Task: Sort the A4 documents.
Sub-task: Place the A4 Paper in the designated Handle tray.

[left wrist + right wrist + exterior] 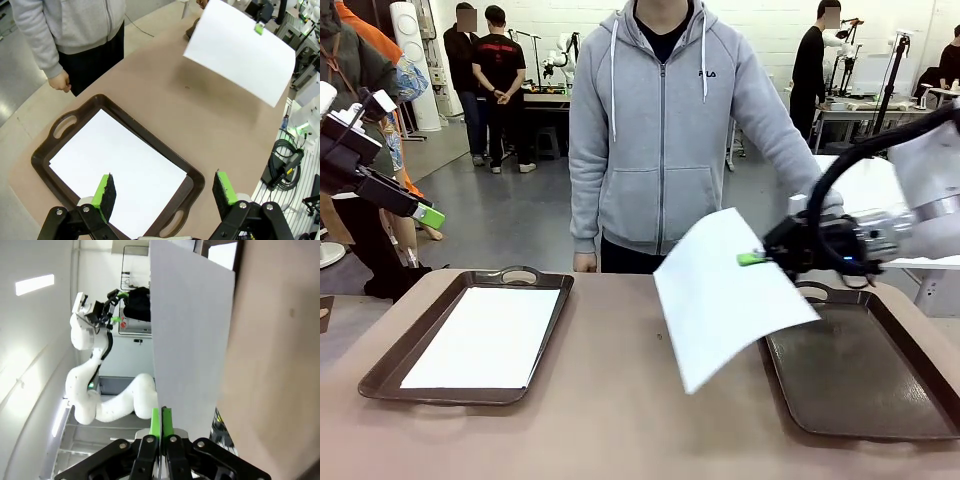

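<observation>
Plain white sheet (730,295) in the air, another white sheet (485,337) lying in a dark brown tray (390,365); a second dark brown tray (880,385); tan tabletop (610,420); black grippers with bright green pads (106,187); a person's grey hooded top (660,120)

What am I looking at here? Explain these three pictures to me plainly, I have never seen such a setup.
These are two white robot arms at a brown table, each ending in a black pincer with green pads. A person in a grey hoodie stands at the far side. The front view looks across the table from the robot's side. The other two views come from cameras on the arms' wrists. On the table lie two dark brown trays: the left tray holds a white sheet, the right tray looks bare. The right pincer is shut on a second sheet, holding it in the air by one edge. The left pincer hangs open above the left tray.
</observation>
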